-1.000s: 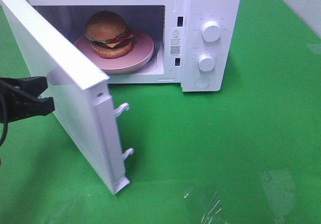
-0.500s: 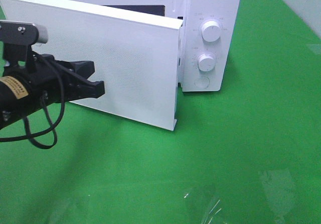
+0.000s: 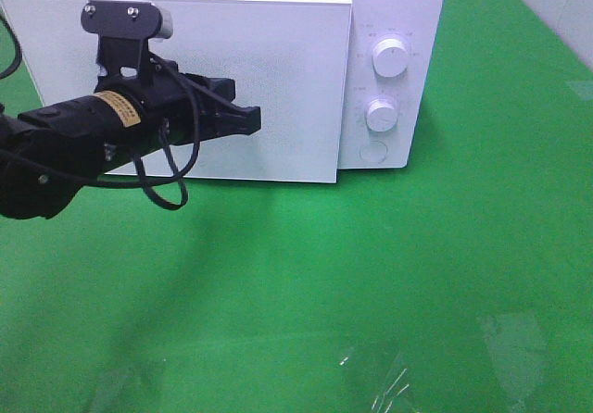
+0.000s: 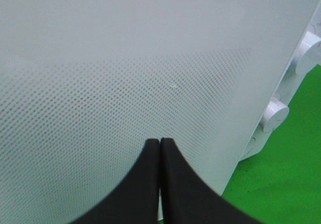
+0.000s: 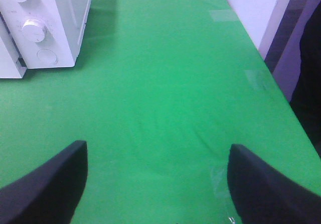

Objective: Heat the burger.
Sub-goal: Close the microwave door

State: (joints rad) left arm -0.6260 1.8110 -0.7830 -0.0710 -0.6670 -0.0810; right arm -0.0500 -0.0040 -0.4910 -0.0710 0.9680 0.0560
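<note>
At upper left of frame, left pincer point(image 3: 248, 120), closed as blunt pusher, presses door point(image 3: 287, 70) flush. No burger in sight, presumably behind it. Right pincer point(image 5: 156, 151) spread wide, empty, idle over bench point(image 5: 165, 83).

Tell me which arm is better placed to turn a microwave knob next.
Probably right: the right pincer is open and empty, with the knobs on its side. The left pincer is shut against the door.

Black left gripper point(image 3: 252, 119), yellow-labelled arm point(image 3: 65, 140), looped black cable point(image 3: 167, 201), grey two-screw bracket point(image 3: 120, 17)
</note>
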